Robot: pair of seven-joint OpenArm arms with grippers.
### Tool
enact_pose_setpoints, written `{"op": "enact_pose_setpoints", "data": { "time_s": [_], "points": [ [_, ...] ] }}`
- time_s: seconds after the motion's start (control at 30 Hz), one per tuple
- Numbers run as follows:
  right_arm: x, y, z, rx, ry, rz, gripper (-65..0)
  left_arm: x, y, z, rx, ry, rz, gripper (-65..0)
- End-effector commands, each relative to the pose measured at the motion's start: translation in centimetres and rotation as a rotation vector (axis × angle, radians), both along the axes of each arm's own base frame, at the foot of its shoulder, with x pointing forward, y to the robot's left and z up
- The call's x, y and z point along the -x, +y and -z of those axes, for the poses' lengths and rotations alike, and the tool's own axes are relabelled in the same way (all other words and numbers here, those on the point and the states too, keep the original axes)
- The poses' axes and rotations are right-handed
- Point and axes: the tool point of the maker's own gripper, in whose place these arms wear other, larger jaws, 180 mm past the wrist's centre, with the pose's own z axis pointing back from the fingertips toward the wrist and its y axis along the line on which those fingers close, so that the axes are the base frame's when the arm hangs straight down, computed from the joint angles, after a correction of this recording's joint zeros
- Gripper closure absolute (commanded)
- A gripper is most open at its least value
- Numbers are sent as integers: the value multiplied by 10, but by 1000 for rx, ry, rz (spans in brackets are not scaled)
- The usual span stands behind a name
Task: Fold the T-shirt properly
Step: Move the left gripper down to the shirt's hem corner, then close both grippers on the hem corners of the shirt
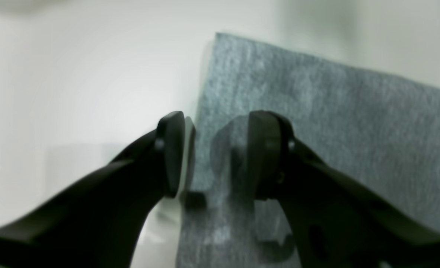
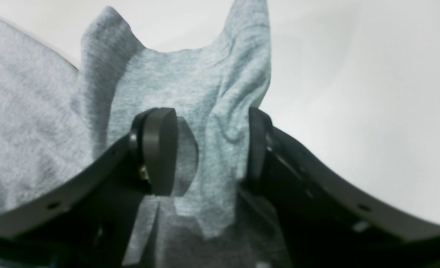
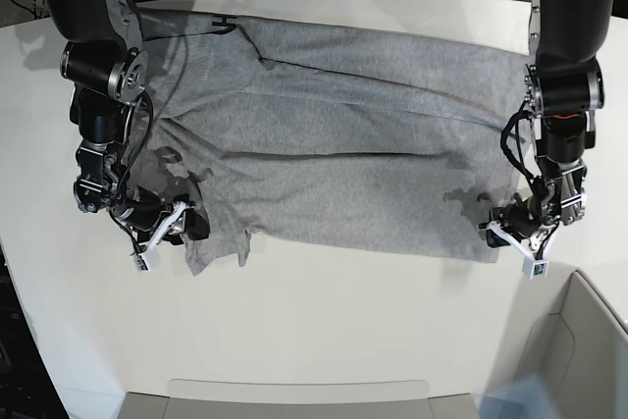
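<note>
Black fingers of the right gripper (image 2: 205, 152) filled the near field of its wrist view, spread apart, with a rumpled sleeve of the T-shirt (image 2: 190, 85) bunched between them; the pads (image 2: 160, 156) did not appear to be pressing the cloth. Left gripper (image 1: 216, 152) likewise stood spread, straddling the straight side edge of the shirt, one finger over bare table (image 1: 75, 93), the other over grey fabric.

Base view: T-shirt (image 3: 343, 134) lay spread across the white table (image 3: 324, 331), already doubled along a horizontal crease, its near edge toward the camera. Right gripper (image 3: 167, 228) sat at the near sleeve corner, left gripper (image 3: 520, 237) at the opposite near corner.

Judged step: acquiring both near corners ahead of the next fold. Next move calls for both grippers to come down and pinch all layers together, the loose sleeve included, before lifting evenly.
</note>
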Motion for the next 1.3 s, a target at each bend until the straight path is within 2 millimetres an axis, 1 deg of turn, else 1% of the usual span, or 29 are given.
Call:
{"op": "enact_pose_setpoints", "data": {
  "time_s": [0.0, 0.2, 0.23, 0.27, 0.33, 0.4, 0.47, 0.53, 0.57, 0.6, 0.7, 0.77, 0.8, 0.83, 0.9, 1.0, 1.07, 1.13, 1.2, 1.27],
  "points": [
    [47, -15, 40, 144, 217, -102, -291, -20, 8, -28, -10, -83, -7, -284],
    [47, -15, 40, 144, 217, -102, -291, -12, 5, -17, 4, -57, 1, -305],
    [47, -15, 40, 144, 217, -102, -291, -12, -5, -15, 27, -56, 32, -305],
    [47, -15, 40, 144, 217, -102, -291, -11, -20, -13, 61, -55, 81, -305],
    [47, -15, 40, 144, 217, -102, -291, -7, -37, -9, 109, -51, 142, -305],
    [47, -15, 40, 144, 217, -102, -291, -6, -39, -6, 116, -48, 139, -305],
    [47, -16, 40, 146, 218, -103, -290, -6, -50, -3, 129, -44, 153, -303],
    [48, -16, 41, 146, 219, -103, -286, -6, -50, -3, 129, -46, 153, -292],
    [48, -16, 41, 146, 219, -103, -272, -6, -50, -3, 129, -46, 152, -273],
    [48, -16, 41, 146, 219, -103, -244, -6, -49, -3, 128, -46, 151, -245],
    [43, -13, 37, 143, 208, -105, -114, -8, -46, -4, 124, -50, 131, -136],
    [37, -12, 32, 143, 195, -105, -22, -10, -34, -2, 89, -42, 70, -64],
    [32, -11, 27, 142, 184, -106, 0, -10, -27, -1, 69, -36, 37, -32],
    [28, -10, 24, 142, 176, -106, 0, -10, -21, -1, 52, -32, 7, -3],
    [20, -3, 18, 134, 160, -112, 0, -11, -18, -1, 45, -32, -11, 0],
    [6, -3, 4, 130, 121, -105, 0, -12, -17, -3, 48, -37, -16, 0],
    [-8, -4, -10, 134, 79, -99, 0, -13, -16, -4, 51, -40, -24, 0],
    [-22, -1, -27, 149, 19, -100, 0, -18, -12, -13, 80, -75, -57, 0],
    [-37, 1, -46, 176, -47, -93, 0, -22, 5, -26, 93, -113, -100, 0],
    [-47, -5, -61, 211, -99, -62, 0, -24, 7, -32, 105, -122, -107, 0]
  ]
}}
